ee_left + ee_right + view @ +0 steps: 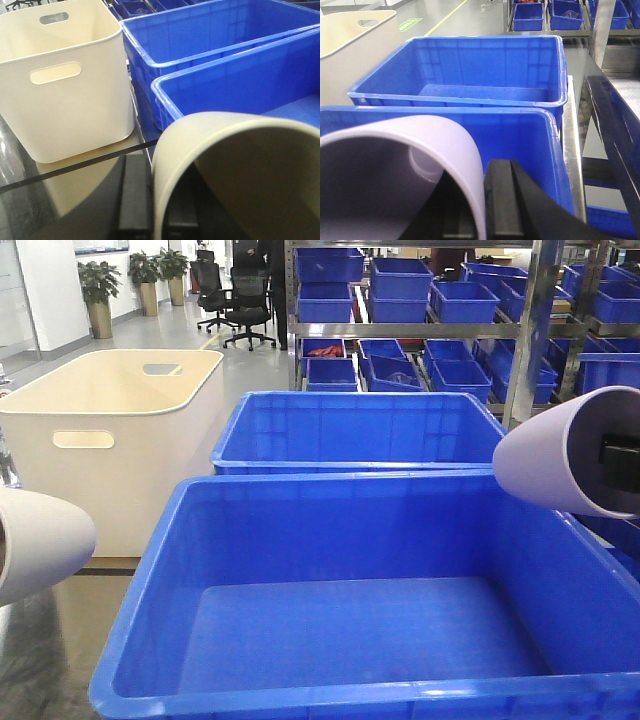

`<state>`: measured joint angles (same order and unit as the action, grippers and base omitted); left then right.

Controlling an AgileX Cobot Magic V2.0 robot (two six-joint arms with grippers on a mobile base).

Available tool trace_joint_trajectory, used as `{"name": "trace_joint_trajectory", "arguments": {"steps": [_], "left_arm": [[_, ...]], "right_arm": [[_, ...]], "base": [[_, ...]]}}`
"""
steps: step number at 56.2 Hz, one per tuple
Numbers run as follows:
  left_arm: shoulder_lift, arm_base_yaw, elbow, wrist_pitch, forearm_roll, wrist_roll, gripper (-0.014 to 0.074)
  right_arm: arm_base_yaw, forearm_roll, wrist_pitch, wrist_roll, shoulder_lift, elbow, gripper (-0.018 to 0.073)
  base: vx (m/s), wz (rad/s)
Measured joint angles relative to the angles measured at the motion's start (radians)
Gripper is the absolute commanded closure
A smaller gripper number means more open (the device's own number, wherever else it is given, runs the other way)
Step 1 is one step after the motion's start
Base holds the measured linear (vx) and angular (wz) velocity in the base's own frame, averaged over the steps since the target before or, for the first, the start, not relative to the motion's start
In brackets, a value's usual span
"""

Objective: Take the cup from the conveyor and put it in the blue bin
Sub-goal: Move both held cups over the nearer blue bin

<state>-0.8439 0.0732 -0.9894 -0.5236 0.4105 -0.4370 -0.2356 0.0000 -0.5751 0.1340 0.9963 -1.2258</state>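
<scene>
Pinching the wall of a cream cup (240,165) with the left pincer (156,212), one black finger (135,195) outside the rim, cup tipped on its side and held just left of the blue bin's (150,580) left wall. Clamping a lilac cup (420,150) by its wall with the right pincer (482,210) in the same way, cup tipped sideways above the bin's far right corner, mouth turned back toward the wrist. Sitting nearest in the middle, the blue bin itself: large, bright blue, smooth walls, thick rolled rim. Lying just behind it, a second blue tub (350,430) of the same kind. Standing left of both, a cream-white tub (110,430) with handle slots. Filling the background, metal shelving (530,330) stacked with small blue bins (400,280), plus black office chairs (245,300) and potted plants (98,285) on a grey floor (170,325).
</scene>
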Motion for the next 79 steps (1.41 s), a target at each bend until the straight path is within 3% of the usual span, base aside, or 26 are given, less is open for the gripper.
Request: {"name": "trace_joint_trajectory", "arguments": {"steps": [56,71,79], "left_arm": [[0.000,0.000,0.000,0.000,0.002,0.000,0.0534],[-0.012,0.000,0.000,0.058,0.130,-0.009,0.0534],[-0.044,0.000,-0.018,0.071,0.162,-0.112,0.0534]], "right_arm": [[0.000,0.014,0.010,0.000,0.000,0.000,0.0568],[0.000,0.015,0.009,0.000,0.000,0.000,0.0568],[0.000,0.015,0.009,0.000,0.001,0.000,0.0568]], "base": [[0.00,0.00],[0.00,0.00],[0.00,0.00]]}}
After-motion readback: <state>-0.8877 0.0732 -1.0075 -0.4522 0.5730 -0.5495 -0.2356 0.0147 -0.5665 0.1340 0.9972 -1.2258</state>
